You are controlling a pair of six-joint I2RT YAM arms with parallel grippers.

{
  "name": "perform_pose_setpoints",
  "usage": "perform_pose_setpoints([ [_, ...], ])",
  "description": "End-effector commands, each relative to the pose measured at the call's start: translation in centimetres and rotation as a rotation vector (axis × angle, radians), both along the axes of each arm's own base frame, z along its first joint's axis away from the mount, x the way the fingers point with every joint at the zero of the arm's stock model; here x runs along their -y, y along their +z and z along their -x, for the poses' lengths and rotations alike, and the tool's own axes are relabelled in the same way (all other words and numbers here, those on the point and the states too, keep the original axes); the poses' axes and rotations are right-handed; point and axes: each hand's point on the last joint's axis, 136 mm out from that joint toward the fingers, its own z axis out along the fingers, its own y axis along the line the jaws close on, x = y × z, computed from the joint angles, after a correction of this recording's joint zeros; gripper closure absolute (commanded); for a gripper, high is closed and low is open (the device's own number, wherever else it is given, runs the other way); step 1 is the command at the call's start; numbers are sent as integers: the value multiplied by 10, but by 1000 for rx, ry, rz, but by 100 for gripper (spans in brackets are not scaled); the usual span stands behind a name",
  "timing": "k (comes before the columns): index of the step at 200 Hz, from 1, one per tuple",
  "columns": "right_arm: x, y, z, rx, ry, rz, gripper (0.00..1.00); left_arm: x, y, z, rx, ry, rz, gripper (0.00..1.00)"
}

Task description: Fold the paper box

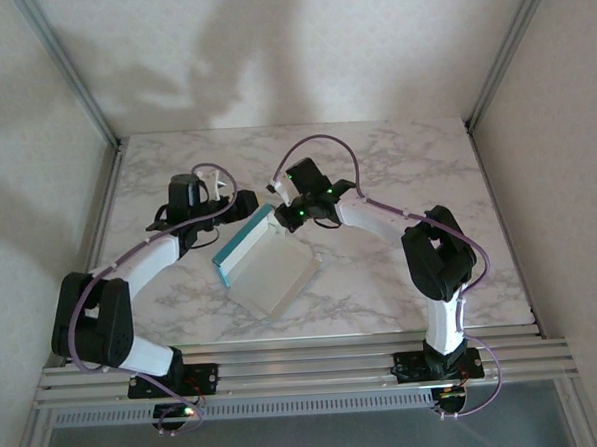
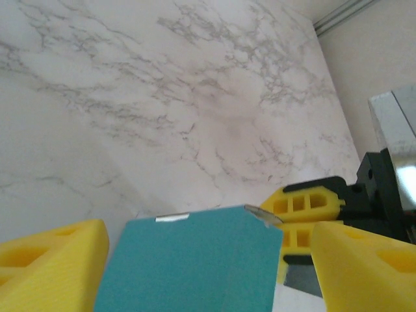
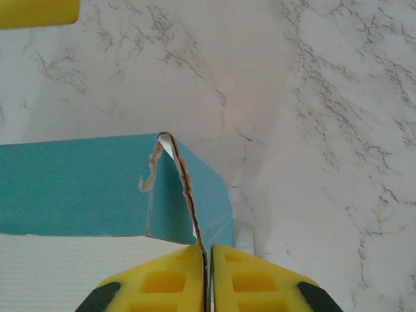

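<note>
At centre of counter (image 1: pixel 426 177), part-folded paper box (image 1: pixel 266 265), turquoise wall (image 3: pixel 78 188) raised along 10 o'clock edge, pinched at 12 o'clock corner by closed right pincer (image 3: pixel 207 260), likely holding the crease, with left pincer (image 2: pixel 208 260) spread wide astride that wall.

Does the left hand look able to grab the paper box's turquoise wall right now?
Probably yes: the left hand is open, with the turquoise wall of the paper box standing between its fingers, nothing blocking. The right hand pinches the wall's corner.
</note>
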Motion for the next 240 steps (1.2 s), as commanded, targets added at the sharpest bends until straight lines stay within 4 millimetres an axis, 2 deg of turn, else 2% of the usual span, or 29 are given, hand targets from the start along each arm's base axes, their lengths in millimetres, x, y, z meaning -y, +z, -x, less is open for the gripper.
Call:
perform_pose_setpoints([
  [1,-7,-6,7,-33,29,13,90,10,17,-14,88,-85,39,19],
  [41,-9,-5,5,-38,23,9,90,21,6,-13,76,-150,67,18],
  [88,-10,-6,5,-40,22,8,90,22,-12,-11,42,-159,41,18],
  [240,-10,-10,6,-46,15,8,90,34,-31,-25,-8,-218,37,16],
])
